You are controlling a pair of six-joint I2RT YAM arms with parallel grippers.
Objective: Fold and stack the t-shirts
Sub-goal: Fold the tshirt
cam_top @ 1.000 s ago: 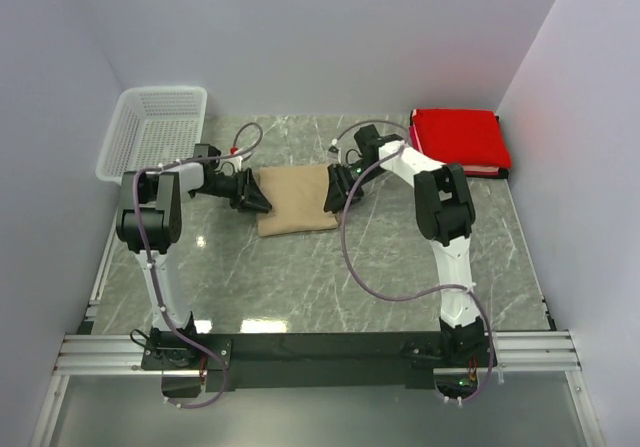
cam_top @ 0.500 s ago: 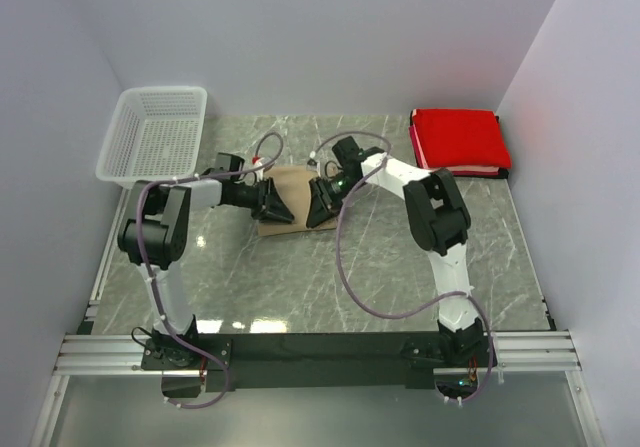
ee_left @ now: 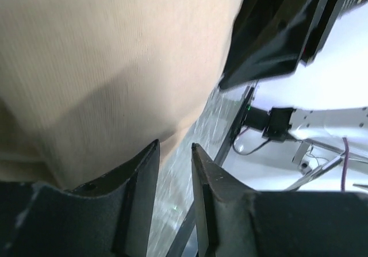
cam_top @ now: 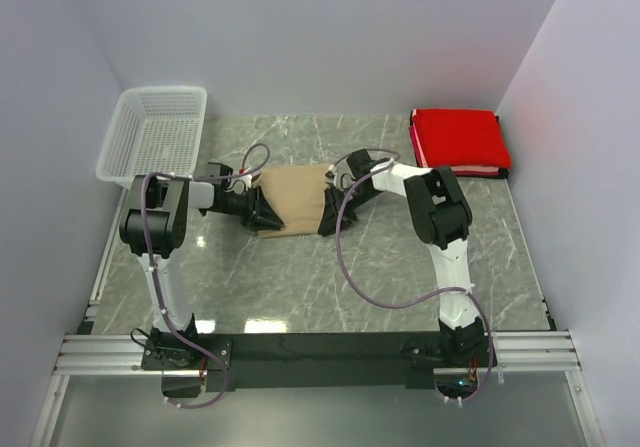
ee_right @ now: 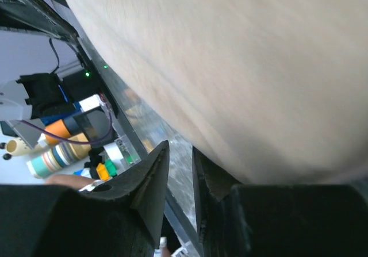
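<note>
The tan t-shirt [cam_top: 292, 199] is a folded square at mid-table, between my two grippers. My left gripper [cam_top: 262, 211] is pressed against its left edge and my right gripper [cam_top: 329, 216] against its right edge. In the left wrist view the tan t-shirt [ee_left: 115, 67] lies against the outer side of one finger. The left gripper [ee_left: 175, 145] has a narrow gap with only table showing through it. In the right wrist view the tan t-shirt [ee_right: 241, 67] likewise rests beside one finger of the right gripper [ee_right: 180, 146], whose gap is narrow and empty. The red t-shirt [cam_top: 460, 139] lies folded at the back right.
A white mesh basket [cam_top: 155, 132] stands at the back left corner. Grey walls close in the marble table [cam_top: 300, 277] on three sides. Purple cables loop from both arms over the table near the tan shirt.
A second ago the grippers sat at the shirt's outer edges. They then pushed inward and bunched it, and now stand slightly further apart with the shirt spread between them. The right jaws narrowed.
</note>
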